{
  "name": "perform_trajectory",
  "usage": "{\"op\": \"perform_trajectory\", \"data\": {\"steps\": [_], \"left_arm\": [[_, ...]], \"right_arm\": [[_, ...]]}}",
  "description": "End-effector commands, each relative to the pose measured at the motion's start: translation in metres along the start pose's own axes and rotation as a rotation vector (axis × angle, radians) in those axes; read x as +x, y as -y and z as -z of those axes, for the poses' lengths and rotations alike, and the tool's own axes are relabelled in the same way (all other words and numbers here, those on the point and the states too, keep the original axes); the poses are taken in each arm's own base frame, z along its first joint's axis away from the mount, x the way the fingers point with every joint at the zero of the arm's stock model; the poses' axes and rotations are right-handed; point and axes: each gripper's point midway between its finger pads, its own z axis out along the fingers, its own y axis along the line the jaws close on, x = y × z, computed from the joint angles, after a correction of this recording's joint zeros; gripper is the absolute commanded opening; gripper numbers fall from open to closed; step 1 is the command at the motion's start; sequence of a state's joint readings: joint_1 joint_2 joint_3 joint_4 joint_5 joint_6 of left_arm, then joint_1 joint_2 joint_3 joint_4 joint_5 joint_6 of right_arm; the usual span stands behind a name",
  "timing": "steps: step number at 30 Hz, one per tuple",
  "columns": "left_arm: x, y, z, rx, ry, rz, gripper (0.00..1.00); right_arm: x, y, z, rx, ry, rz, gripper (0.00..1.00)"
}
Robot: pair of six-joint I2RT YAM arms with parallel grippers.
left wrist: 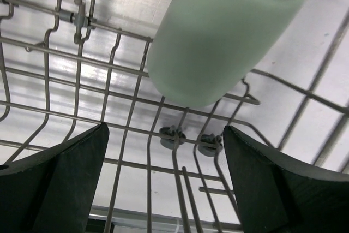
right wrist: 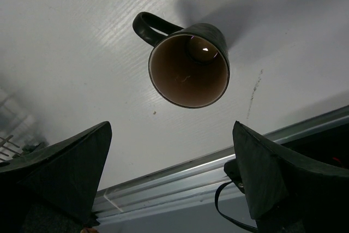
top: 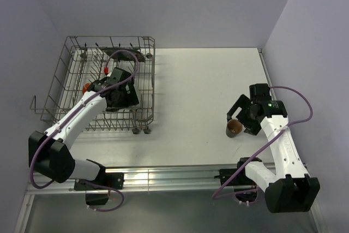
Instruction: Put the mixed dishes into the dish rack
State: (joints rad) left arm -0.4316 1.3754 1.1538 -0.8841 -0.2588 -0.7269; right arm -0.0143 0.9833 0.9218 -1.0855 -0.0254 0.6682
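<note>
The grey wire dish rack (top: 71, 75) stands at the table's far left. My left gripper (top: 124, 101) is inside it, open and empty (left wrist: 166, 173), just short of the pale green mug (left wrist: 223, 36), which lies on the rack's wires (left wrist: 125, 96). The small orange-red cup (top: 86, 87) and the dark plate (top: 131, 54) are in the rack. The small brown cup (top: 234, 128) stands upright on the table at the right. My right gripper (top: 238, 114) is open and empty (right wrist: 172, 173) just above the brown cup (right wrist: 188, 64), not touching it. The blue bowl is hidden.
A metal rail (top: 163, 175) runs along the table's near edge and also shows in the right wrist view (right wrist: 191, 170). Walls close the table at the back and both sides. The rack's small wheels (top: 142, 130) rest on the white table (top: 202, 91).
</note>
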Motion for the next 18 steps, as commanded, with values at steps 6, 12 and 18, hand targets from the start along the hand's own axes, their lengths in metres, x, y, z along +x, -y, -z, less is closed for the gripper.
{"op": "perform_trajectory", "data": {"steps": [6, 12, 18], "left_arm": [[-0.068, 0.027, 0.068, 0.123, 0.187, 0.040, 0.91], [-0.130, 0.053, 0.138, 0.250, 0.308, 0.051, 0.87], [-0.148, 0.079, 0.167, 0.395, 0.294, 0.064, 0.85]], "right_arm": [[-0.003, 0.004, 0.000, 0.010, 0.020, -0.023, 1.00], [-0.004, 0.015, -0.006, 0.062, 0.019, -0.023, 1.00], [0.003, 0.023, -0.017, 0.084, -0.003, -0.040, 1.00]]}}
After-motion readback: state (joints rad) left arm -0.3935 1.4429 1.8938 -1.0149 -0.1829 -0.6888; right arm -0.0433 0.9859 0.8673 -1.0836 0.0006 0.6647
